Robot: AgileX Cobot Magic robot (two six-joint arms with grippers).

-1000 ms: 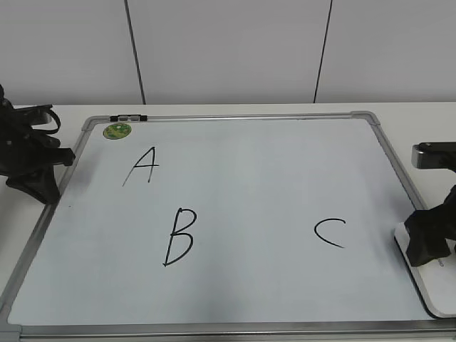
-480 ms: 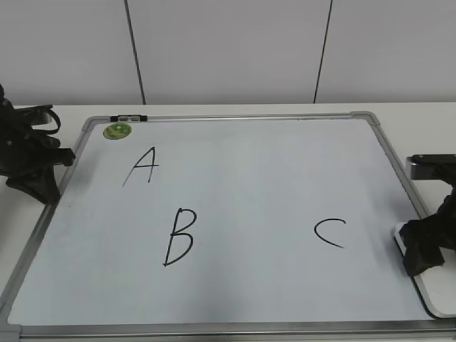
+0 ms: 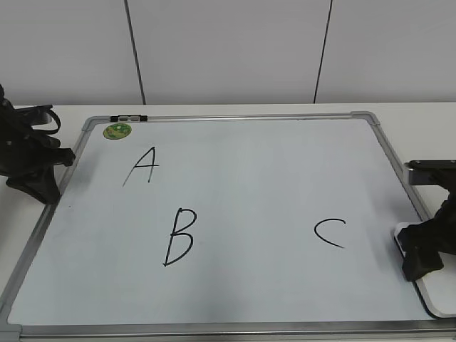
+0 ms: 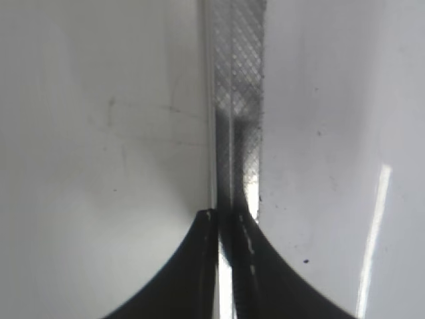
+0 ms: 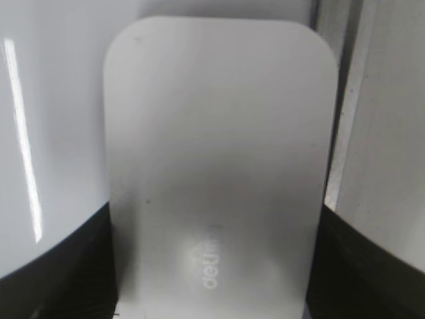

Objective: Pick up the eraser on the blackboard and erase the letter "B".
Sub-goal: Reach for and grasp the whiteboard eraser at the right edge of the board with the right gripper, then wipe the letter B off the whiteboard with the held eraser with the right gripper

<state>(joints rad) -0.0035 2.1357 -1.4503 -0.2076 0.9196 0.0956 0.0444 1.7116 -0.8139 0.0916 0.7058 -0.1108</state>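
Note:
The blackboard (image 3: 249, 178) is a white dry-erase board with a grey frame, lying flat on the table. The letter "B" (image 3: 178, 237) stands in black at its lower left. The white eraser (image 3: 432, 293) lies at the board's right edge. My right gripper (image 3: 426, 260) is down on it. In the right wrist view the eraser (image 5: 219, 146) fills the space between the jaws (image 5: 216, 219), which touch both long sides. My left gripper (image 3: 39, 189) rests at the board's left edge. Its jaws (image 4: 226, 214) are shut and empty over the grey frame (image 4: 239, 80).
A black "A" (image 3: 142, 165) is at the upper left and a black "C" (image 3: 330, 232) at the right, near the eraser. A small round green sticker (image 3: 117, 130) sits in the top left corner. A white panelled wall stands behind the table.
My right gripper has dropped lower onto the eraser and shifted slightly left. The left arm has not moved. The letters are unchanged.

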